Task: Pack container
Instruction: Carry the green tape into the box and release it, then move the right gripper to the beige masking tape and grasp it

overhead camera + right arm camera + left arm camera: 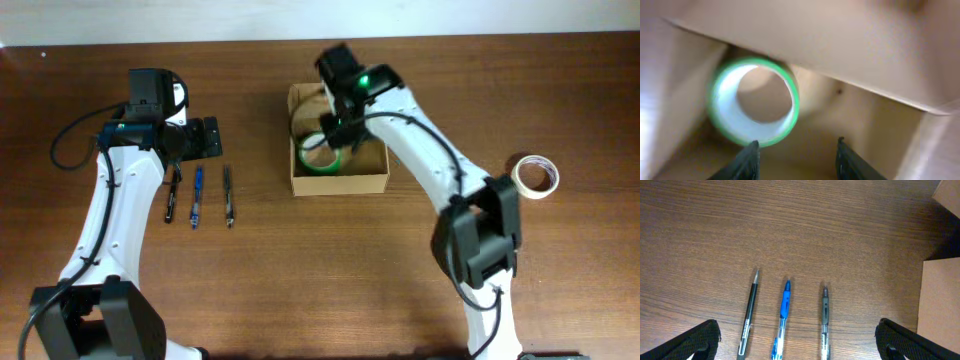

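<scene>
Centrally, the container (365,178) sits open on the table (300,280), and the right gripper (797,150) is above it with its fingers apart and nothing between them. A green tape roll (754,102), blurred in the wrist view, lies in the box just beyond the fingertips. The left gripper (797,330) hovers spread wide above three pens (784,312), left of the box. A white tape roll (535,175) lies well apart on the right.
</scene>
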